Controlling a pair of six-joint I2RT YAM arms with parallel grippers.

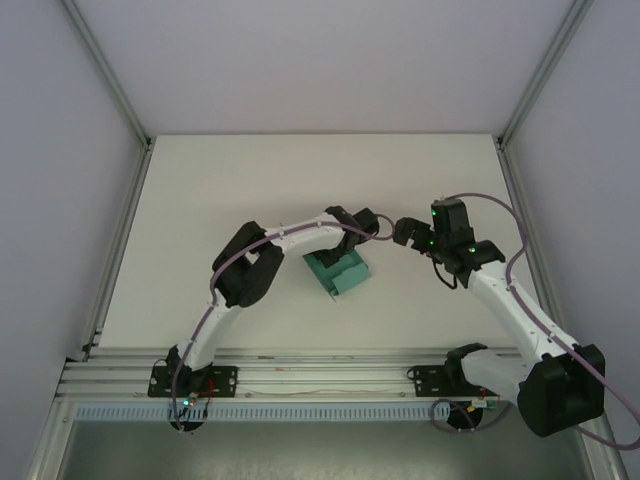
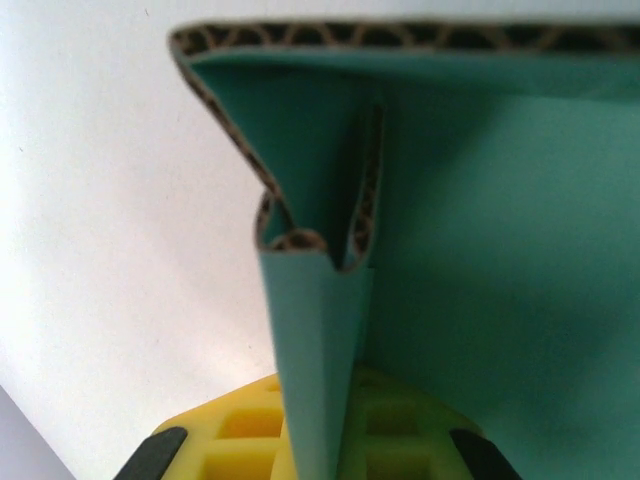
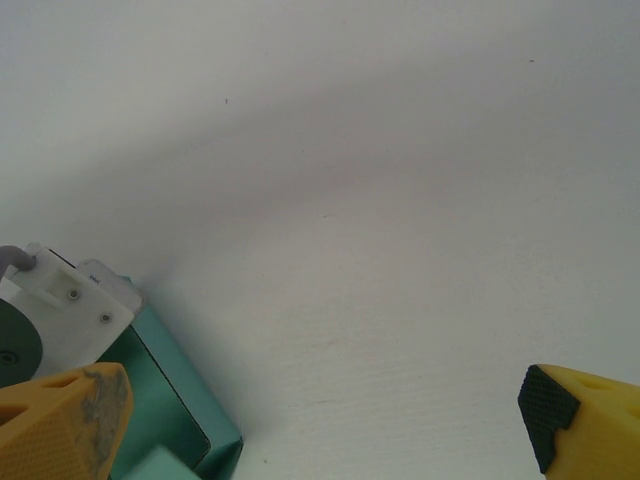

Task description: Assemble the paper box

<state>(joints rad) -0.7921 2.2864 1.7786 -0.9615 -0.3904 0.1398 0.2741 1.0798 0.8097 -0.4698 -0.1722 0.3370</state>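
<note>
The teal paper box (image 1: pixel 338 272) lies partly folded at the table's middle, one wall raised. My left gripper (image 1: pixel 355 238) reaches down onto its far edge. In the left wrist view a doubled-over card wall (image 2: pixel 315 330) of the paper box (image 2: pixel 500 250) runs straight between my yellow fingers (image 2: pixel 230 435), and the left gripper (image 2: pixel 318 445) is shut on it. My right gripper (image 1: pixel 405 232) hovers just right of the box, apart from it. Seen from the right wrist, the right gripper (image 3: pixel 320 425) is open wide over bare table, with the box's corner (image 3: pixel 170 410) at lower left.
The white table (image 1: pixel 250 180) has free room behind and to both sides of the box. An aluminium rail (image 1: pixel 300 365) runs along the near edge by the arm bases. Enclosure walls and posts (image 1: pixel 110 90) bound the sides. The left wrist's white housing (image 3: pixel 70 310) sits beside the box.
</note>
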